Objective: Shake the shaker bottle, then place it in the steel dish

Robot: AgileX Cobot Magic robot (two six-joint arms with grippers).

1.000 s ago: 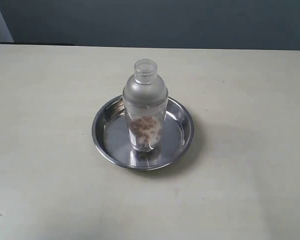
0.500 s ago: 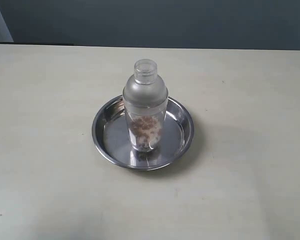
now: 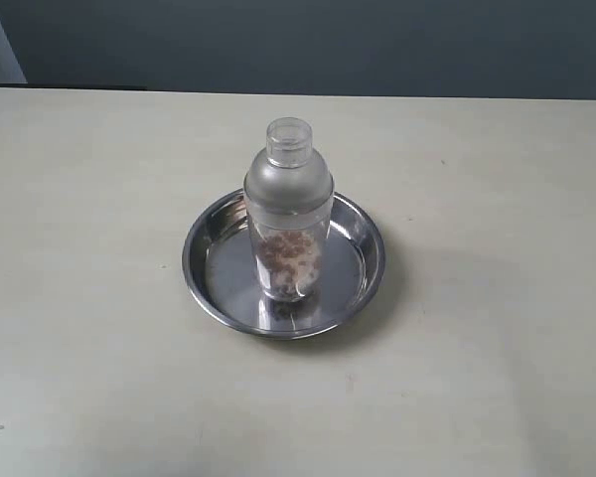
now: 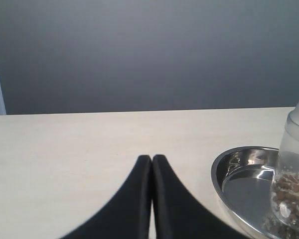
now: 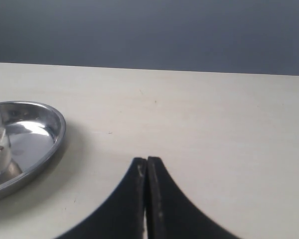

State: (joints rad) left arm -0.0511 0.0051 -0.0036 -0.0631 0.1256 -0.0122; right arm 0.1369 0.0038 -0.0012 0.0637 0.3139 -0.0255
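shaker bottle (image 3: pixel 288 214) — upright, near middle of steel dish (image 3: pixel 228 280), brownish granules low inside | left gripper (image 4: pixel 152 157) — fingertips pressed together, empty, near dish | right gripper (image 5: pixel 146 159) fingertips together, empty, over beige table (image 3: pixel 79 328)

No legible text, label, brand, number or sign: shaker bottle (image 3: pixel 288 199), steel dish (image 3: pixel 222 276) and table (image 3: pixel 79 199) all unmarked.

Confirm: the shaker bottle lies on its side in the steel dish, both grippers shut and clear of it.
Wrong: the exterior view shows the shaker bottle standing upright in the steel dish. The left gripper and right gripper are shut and clear of it.
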